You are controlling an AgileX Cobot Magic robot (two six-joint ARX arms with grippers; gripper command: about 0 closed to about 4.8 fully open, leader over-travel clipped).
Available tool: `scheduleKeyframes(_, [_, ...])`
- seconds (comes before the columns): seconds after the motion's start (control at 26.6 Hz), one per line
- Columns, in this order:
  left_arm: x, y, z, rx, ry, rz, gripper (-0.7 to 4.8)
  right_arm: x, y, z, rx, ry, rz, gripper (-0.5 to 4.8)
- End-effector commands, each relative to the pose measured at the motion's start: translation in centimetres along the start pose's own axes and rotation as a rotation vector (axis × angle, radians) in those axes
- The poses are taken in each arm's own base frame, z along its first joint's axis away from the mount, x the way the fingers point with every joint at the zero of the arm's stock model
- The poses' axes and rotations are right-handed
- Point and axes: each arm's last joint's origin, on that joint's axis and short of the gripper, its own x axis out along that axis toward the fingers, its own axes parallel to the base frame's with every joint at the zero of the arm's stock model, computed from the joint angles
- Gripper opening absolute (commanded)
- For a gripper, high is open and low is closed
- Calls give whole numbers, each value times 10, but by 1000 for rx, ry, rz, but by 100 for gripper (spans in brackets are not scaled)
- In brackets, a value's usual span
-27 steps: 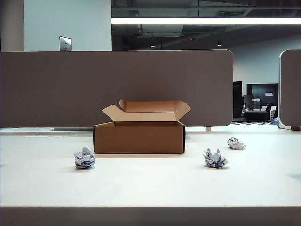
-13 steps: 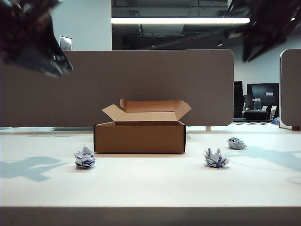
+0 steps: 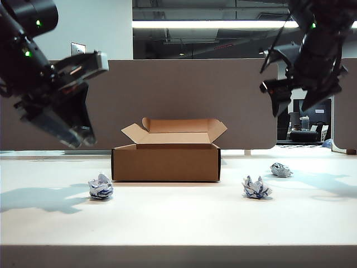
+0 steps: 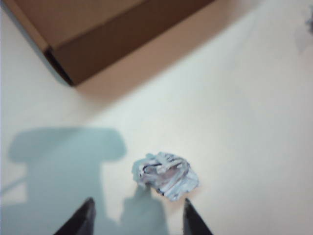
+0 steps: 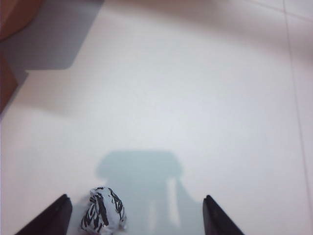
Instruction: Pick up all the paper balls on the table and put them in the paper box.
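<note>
The brown paper box (image 3: 165, 162) stands open at the middle of the white table (image 3: 178, 223). Three paper balls lie on the table: one left of the box (image 3: 101, 187), one right of it (image 3: 256, 187), one farther back right (image 3: 280, 170). My left gripper (image 3: 81, 137) hangs high above the left ball, open; its wrist view shows that ball (image 4: 165, 175) just ahead of the open left gripper (image 4: 138, 215), with the box corner (image 4: 98, 34) beyond. My right gripper (image 3: 279, 106) hovers high above the right balls, open; a paper ball (image 5: 103, 211) lies between the wide jaws of the right gripper (image 5: 137, 215), far below them.
A grey partition (image 3: 139, 100) runs behind the box, with a second panel (image 3: 345, 106) at the far right. The table's pale front edge (image 3: 178, 254) crosses the foreground. Arm shadows fall on the table at both sides.
Both arms have come into view from the top corners and dropped lower toward the table. The box and the three balls have not moved.
</note>
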Motion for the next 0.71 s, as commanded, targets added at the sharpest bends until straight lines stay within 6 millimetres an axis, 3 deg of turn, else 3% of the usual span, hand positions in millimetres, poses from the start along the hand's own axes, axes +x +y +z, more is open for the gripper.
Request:
scheduleKeyframes(0.04, [6,1,-1,-10,27,-20,245,10,-11,-2,133,-9,38,374])
scheduleKeyframes(0.23, [18,3,-4,-24,50,-72,247,30,-28,-16,244,33,83,374])
scheduleKeyframes(0.38, [31,0,-5,-11,68,-86,306,38,-25,-18,196,18,156,373])
scheduleKeyframes(0.71, [49,-7,-6,35,124,12,306,45,-21,-23,175,34,144,373])
